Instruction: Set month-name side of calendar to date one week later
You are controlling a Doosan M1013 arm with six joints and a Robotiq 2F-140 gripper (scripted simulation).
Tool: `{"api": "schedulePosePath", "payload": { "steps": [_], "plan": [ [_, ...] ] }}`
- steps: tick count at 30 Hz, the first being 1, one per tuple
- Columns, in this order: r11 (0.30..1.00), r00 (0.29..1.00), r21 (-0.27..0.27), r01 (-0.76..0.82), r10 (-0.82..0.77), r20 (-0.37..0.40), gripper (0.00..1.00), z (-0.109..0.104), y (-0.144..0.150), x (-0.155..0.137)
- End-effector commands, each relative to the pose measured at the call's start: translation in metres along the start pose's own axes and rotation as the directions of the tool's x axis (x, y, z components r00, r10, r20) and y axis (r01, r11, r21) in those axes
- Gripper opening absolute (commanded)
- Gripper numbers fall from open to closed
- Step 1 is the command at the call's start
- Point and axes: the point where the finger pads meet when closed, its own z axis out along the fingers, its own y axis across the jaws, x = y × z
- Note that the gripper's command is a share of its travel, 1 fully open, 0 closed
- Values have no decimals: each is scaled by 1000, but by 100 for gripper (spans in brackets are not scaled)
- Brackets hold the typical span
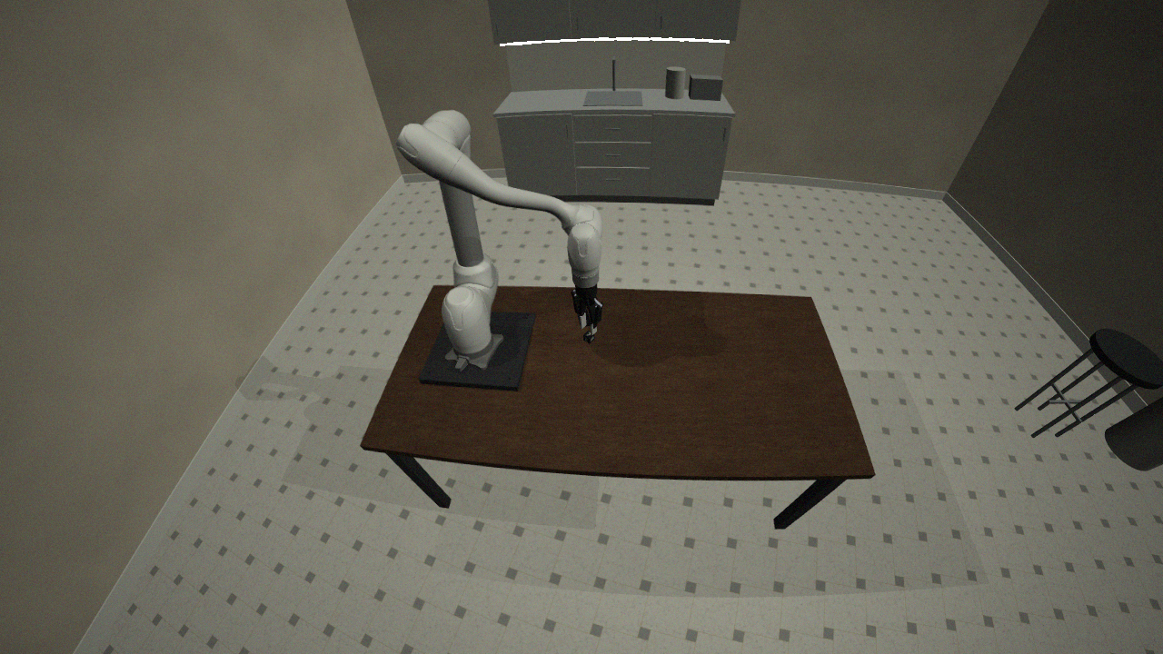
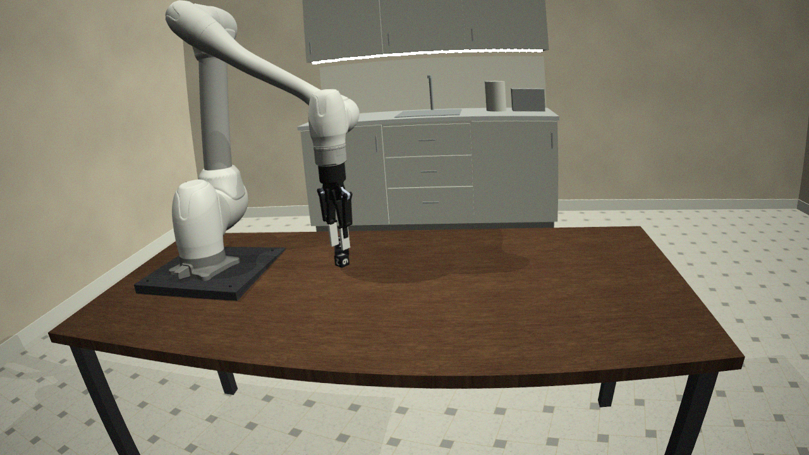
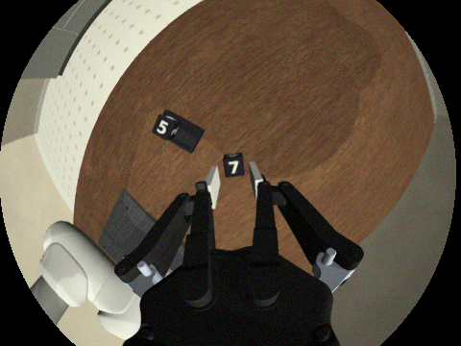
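A black cube (image 3: 233,165) (image 2: 341,260) sits on the table outside the tray, with a white 7 on its top face. A 6-like digit shows on a side face in the exterior view. The small black calendar tray (image 3: 192,137) lies up and left of it in the wrist view. The other black cube (image 3: 162,127) is at the tray's left end, showing a 5 on top. The month's name cannot be read. My gripper (image 1: 588,327) (image 2: 339,244) (image 3: 233,172) points down just above the loose cube, fingers partly open on either side, with nothing held. It hides the tray in the exterior view.
The wooden table (image 1: 690,406) (image 2: 452,316) (image 3: 288,96) carries the arm's dark base plate (image 1: 511,358) (image 2: 226,291) (image 3: 122,221) at the left. The kitchen counter (image 1: 536,101) (image 2: 367,117) stands behind the table. A stool (image 1: 1126,358) stands at the far right.
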Motion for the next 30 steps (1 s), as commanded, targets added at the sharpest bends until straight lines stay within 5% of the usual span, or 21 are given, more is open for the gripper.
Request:
{"api": "schedulePosePath", "payload": {
  "steps": [1,30],
  "plan": [
    [1000,1000,0,0,0,0,36,4,0,0],
    [1000,1000,0,0,0,0,36,17,0,0]
  ]
}}
